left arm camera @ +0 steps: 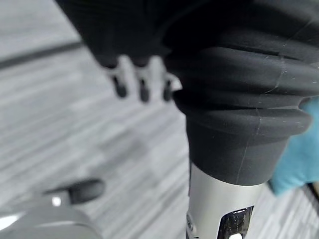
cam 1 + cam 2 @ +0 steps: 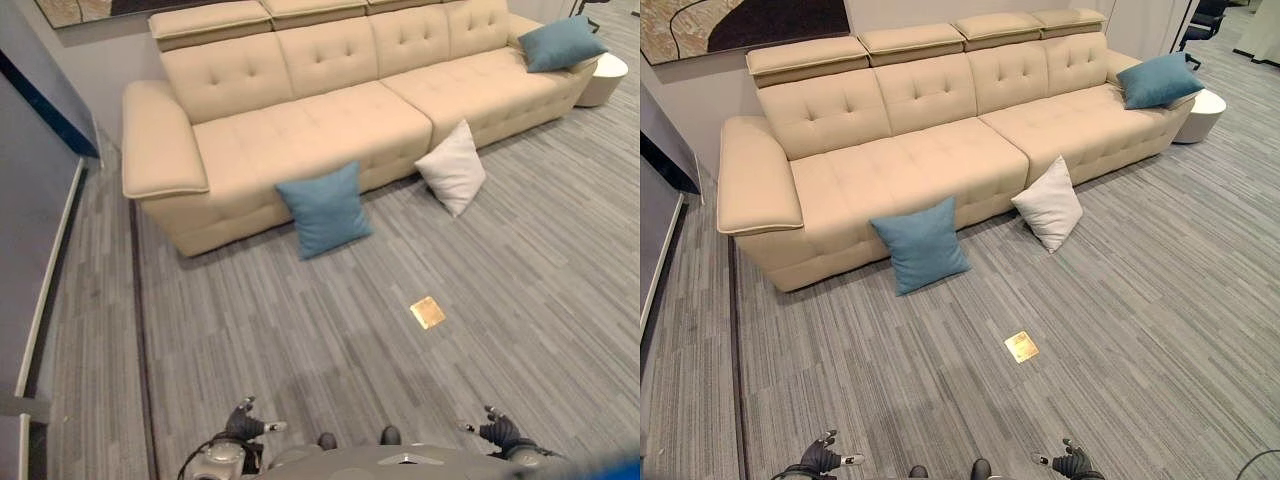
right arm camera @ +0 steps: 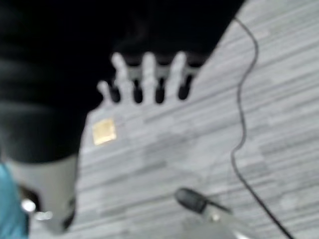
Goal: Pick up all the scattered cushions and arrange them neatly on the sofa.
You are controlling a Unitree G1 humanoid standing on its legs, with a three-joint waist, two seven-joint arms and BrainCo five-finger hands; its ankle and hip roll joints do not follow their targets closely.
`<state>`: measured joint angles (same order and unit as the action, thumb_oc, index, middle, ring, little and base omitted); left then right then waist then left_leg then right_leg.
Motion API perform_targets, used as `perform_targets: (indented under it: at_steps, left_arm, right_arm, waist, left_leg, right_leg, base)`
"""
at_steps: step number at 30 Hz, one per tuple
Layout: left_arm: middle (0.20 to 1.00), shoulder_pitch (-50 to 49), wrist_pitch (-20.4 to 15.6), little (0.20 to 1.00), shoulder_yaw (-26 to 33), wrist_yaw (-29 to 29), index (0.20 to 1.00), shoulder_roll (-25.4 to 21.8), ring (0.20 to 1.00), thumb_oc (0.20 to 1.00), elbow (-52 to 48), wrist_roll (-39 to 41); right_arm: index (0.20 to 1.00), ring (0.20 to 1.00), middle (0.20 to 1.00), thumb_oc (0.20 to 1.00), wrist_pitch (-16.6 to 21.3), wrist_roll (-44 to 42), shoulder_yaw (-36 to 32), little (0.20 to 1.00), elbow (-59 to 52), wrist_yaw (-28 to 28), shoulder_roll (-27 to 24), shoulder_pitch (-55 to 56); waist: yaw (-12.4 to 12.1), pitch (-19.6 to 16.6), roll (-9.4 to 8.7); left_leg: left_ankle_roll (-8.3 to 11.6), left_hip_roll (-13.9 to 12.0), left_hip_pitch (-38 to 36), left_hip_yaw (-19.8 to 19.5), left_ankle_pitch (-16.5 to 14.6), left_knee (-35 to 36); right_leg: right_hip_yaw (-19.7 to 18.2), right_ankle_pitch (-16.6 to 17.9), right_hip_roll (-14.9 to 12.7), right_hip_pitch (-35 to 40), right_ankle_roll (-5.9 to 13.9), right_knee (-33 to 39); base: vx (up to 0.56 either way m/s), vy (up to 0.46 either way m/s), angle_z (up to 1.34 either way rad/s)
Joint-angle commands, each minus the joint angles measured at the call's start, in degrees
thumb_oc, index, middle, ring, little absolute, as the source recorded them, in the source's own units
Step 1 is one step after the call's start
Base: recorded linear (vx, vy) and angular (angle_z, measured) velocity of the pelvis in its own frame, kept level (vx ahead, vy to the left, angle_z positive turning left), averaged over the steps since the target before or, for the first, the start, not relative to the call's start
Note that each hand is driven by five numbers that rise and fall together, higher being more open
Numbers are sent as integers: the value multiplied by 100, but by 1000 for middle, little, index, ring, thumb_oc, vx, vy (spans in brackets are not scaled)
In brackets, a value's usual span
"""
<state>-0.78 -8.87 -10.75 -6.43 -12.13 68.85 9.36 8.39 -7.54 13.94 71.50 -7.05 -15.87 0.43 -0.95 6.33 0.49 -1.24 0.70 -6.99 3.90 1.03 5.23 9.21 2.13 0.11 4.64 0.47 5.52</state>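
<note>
A blue cushion (image 2: 324,210) leans on the floor against the front of the beige sofa (image 2: 300,120). To its right a white cushion (image 2: 453,167) also stands on the floor against the sofa. A second blue cushion (image 2: 560,42) lies on the sofa's right end. My left hand (image 2: 245,423) and right hand (image 2: 497,428) hang low near me, far from the cushions, both with relaxed fingers and holding nothing. The left hand (image 1: 142,84) and the right hand (image 3: 147,82) show straight fingers over the grey floor.
A small gold square (image 2: 428,312) lies on the grey striped floor between me and the sofa. A round white side table (image 2: 606,78) stands past the sofa's right end. A wall (image 2: 30,200) runs along the left.
</note>
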Motion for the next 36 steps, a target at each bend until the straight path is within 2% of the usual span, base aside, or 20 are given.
perform_targets:
  at_steps: [1,16,18,20,21,22,23,24,25,27,28,29,30,31,32,33,36]
  left_arm:
    - [1000,426,-53,1000,28,36,1000,-44,1000,1000,302,-179]
    - [1000,498,10,1000,-36,83,1000,-24,1000,1000,380,-256]
    - [1000,518,7,1000,-53,62,1000,-38,1000,1000,377,-252]
    - [1000,530,12,1000,-64,46,1000,-74,1000,1000,379,-241]
    - [1000,536,24,1000,-53,41,1000,-95,1000,1000,393,-204]
    - [1000,599,22,1000,-99,3,1000,-125,1000,1000,382,-172]
    - [1000,630,24,1000,-113,11,1000,-127,1000,1000,374,-164]
    - [1000,658,24,1000,-136,20,1000,-122,1000,1000,369,-175]
    - [1000,683,7,1000,-158,37,1000,-114,1000,1000,356,-182]
    - [1000,745,1,1000,-148,26,1000,-107,1000,1000,304,-123]
    - [1000,782,28,1000,-153,21,1000,-109,1000,1000,315,-125]
    - [1000,804,-9,1000,-245,33,1000,-40,1000,1000,294,-118]
    - [1000,813,-20,1000,-298,35,1000,-14,1000,1000,271,-107]
    - [1000,940,-20,1000,-418,80,1000,-7,1000,1000,178,-54]
    - [1000,1066,-46,1000,-479,83,1000,-13,1000,1000,88,22]
    - [1000,1074,-42,1000,-491,72,1000,-18,1000,1000,78,60]
    - [1000,994,-56,1000,-508,48,1000,-17,1000,1000,77,91]
  right_arm:
    - [1000,1000,1000,1000,59,57,37,1000,105,-38,-7,-267]
    - [1000,1000,1000,1000,7,108,139,1000,54,-3,20,-480]
    - [1000,1000,1000,1000,-5,92,164,1000,26,-3,43,-563]
    - [1000,1000,1000,1000,-22,103,183,1000,-10,0,70,-622]
    - [1000,1000,1000,1000,-20,44,160,1000,-58,6,69,-638]
    - [1000,1000,1000,1000,-10,-31,186,1000,-145,-15,93,-713]
    - [1000,1000,1000,1000,-9,-53,196,1000,-162,-10,100,-730]
    - [1000,1000,1000,1000,-9,-60,203,1000,-175,-16,103,-725]
    - [1000,1000,1000,1000,0,-57,237,1000,-188,1,86,-736]
    - [1000,1000,1000,1000,18,-40,303,1000,-250,14,54,-773]
    - [1000,1000,1000,1000,0,-46,320,1000,-241,6,43,-761]
    - [1000,1000,1000,1000,26,-101,389,1000,-216,46,55,-681]
    - [1000,1000,1000,1000,17,-126,377,1000,-197,59,40,-630]
    - [1000,1000,1000,1000,61,-257,324,1000,-235,32,-12,-573]
    - [1000,1000,1000,1000,79,-327,341,1000,-257,3,-31,-576]
    - [1000,1000,1000,1000,55,-357,347,1000,-252,5,-21,-589]
    - [1000,1000,1000,1000,84,-396,359,1000,-329,21,-40,-606]
  waist:
    - [-41,121,-194]
    - [-166,207,-270]
    - [-218,261,-269]
    - [-261,368,-219]
    - [-205,452,-214]
    - [-135,573,-189]
    - [-120,601,-168]
    - [-118,609,-163]
    - [-90,589,-165]
    - [-83,611,-234]
    - [-45,623,-255]
    - [15,543,-295]
    - [31,524,-303]
    - [73,628,-398]
    - [24,761,-506]
    - [15,771,-529]
    - [-74,680,-550]
  left_leg:
    - [281,8,57,-146,-55,-23]
    - [154,82,115,-43,-210,-217]
    - [85,126,225,-50,-273,-362]
    - [-45,184,258,-85,-309,-378]
    - [-99,217,245,-161,-310,-387]
    - [-160,201,231,-262,-315,-398]
    - [-166,183,223,-297,-330,-406]
    - [-169,181,209,-301,-370,-426]
    - [-157,203,117,-334,-436,-399]
    - [-107,240,-11,-376,-565,-393]
    - [-85,240,-46,-410,-625,-455]
    - [129,152,-49,-533,-609,-931]
    - [274,95,16,-549,-488,-1157]
    - [592,-100,530,-283,45,-2132]
    - [590,-123,949,-245,84,-2768]
    - [563,-110,1104,-212,87,-2857]
    - [375,23,1437,-107,-97,-1764]
  right_leg:
    - [103,-103,-437,279,582,-52]
    - [-35,-54,-516,224,645,-110]
    - [-92,-77,-595,86,680,-355]
    - [-77,-112,-747,-313,797,-1158]
    - [-164,80,-813,-592,876,-1719]
    - [-294,192,-744,-871,869,-2236]
    - [-346,144,-697,-990,846,-2379]
    - [-325,100,-672,-1079,819,-2380]
    - [-333,-78,-524,-1153,722,-2070]
    - [-120,41,-412,-1309,644,-1406]
    - [-142,77,-345,-1332,630,-1293]
    - [-482,-38,-190,-994,482,-1029]
    - [-427,-75,-147,-821,412,-909]
    - [-252,-82,-212,-569,259,-797]
    - [-170,-161,-231,-359,137,-699]
    - [-148,-199,-231,-266,105,-642]
    - [-120,-380,-187,2,182,-475]
  base:
    - [0,0,0]
    - [14,23,-3]
    - [14,139,-28]
    - [21,193,-23]
    - [45,162,-14]
    - [56,138,-6]
    - [73,79,21]
    - [169,22,27]
    - [214,-20,17]
    - [279,-119,-13]
    - [449,-264,-3]
    - [411,-260,13]
    - [421,-379,103]
    - [219,-344,143]
    - [208,-322,228]
    - [259,-211,162]
    - [310,-53,-8]
